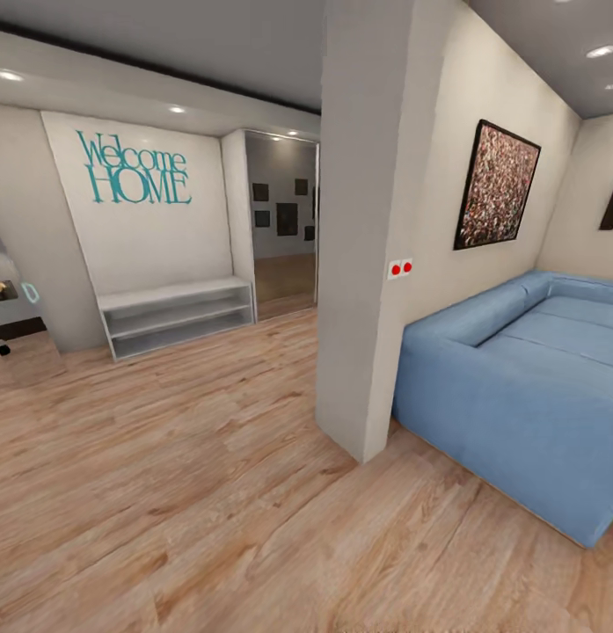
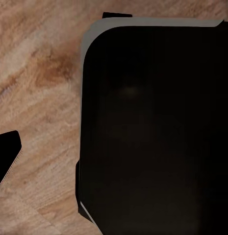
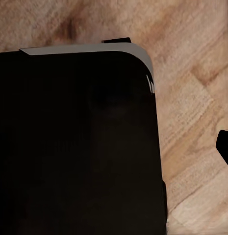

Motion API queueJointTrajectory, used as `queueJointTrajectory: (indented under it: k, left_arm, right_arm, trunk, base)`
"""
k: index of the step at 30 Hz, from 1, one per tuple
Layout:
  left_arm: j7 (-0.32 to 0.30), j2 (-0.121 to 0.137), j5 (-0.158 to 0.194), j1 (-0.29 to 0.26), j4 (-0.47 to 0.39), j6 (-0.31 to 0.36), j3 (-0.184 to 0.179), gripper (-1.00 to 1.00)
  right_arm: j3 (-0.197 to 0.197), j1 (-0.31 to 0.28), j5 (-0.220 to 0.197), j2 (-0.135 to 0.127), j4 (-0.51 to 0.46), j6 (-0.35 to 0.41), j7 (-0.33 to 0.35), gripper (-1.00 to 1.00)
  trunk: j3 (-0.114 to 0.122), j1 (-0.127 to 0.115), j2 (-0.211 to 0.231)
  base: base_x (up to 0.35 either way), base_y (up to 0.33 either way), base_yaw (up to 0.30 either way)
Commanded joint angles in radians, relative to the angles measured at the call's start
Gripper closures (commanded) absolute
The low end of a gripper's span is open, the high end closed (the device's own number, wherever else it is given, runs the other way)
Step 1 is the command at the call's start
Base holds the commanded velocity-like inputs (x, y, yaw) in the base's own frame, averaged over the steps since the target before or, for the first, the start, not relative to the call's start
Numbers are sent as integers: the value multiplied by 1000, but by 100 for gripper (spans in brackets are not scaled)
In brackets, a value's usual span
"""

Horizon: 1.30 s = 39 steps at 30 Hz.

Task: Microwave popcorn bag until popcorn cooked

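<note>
I'm looking from the head camera at a wide light wood floor [image 1: 192, 492], open from the near edge back to the wall. A blue sofa [image 1: 517, 387] sits at the right, its corner just beside a white pillar [image 1: 363, 264] that juts into the room. Past the pillar's other side stands a wall reading "Welcome HOME" [image 1: 135, 167] with a low white shelf [image 1: 178, 315] beneath it, then a doorway [image 1: 284, 224] into a further room. A dark-framed picture [image 1: 498, 185] hangs over the sofa; small red switches [image 1: 400, 268] mark the pillar.

Both wrist cameras look down at the same wood planks, each beside a big black rounded slab with a grey rim [image 2: 158, 132] (robot body, probably). Whether either gripper is released or clenched, I cannot tell. The popcorn bag and microwave aren't anywhere here, so I can't place them.
</note>
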Motion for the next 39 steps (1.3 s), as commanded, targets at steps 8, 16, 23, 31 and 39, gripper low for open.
queueJointTrajectory:
  k: [8,16,23,31,39]
  left_arm:
    - [-1,-16,13,0,-3,-1,7,-100]
    - [-1,-22,7,0,-8,0,6,-100]
    - [-1,-21,7,0,-6,1,3,-100]
    - [-2,-21,11,0,-5,0,8,-100]
    - [-2,-21,14,0,-5,0,9,-100]
  right_arm:
    - [5,-1,36,1,2,-5,6,-100]
    - [4,-1,38,0,2,-6,6,-100]
    - [4,-1,26,0,2,-15,6,-100]
    - [1,-1,21,0,2,-15,6,-100]
    - [2,-1,24,0,2,-15,6,-100]
  trunk:
    - [-1,0,0]
    - [-1,0,0]
    - [-1,0,0]
    - [-1,0,0]
    - [-1,0,0]
  base:
    - [0,0,-298]
    - [0,0,-298]
    - [0,0,-298]
    - [0,0,-298]
    - [0,0,-298]
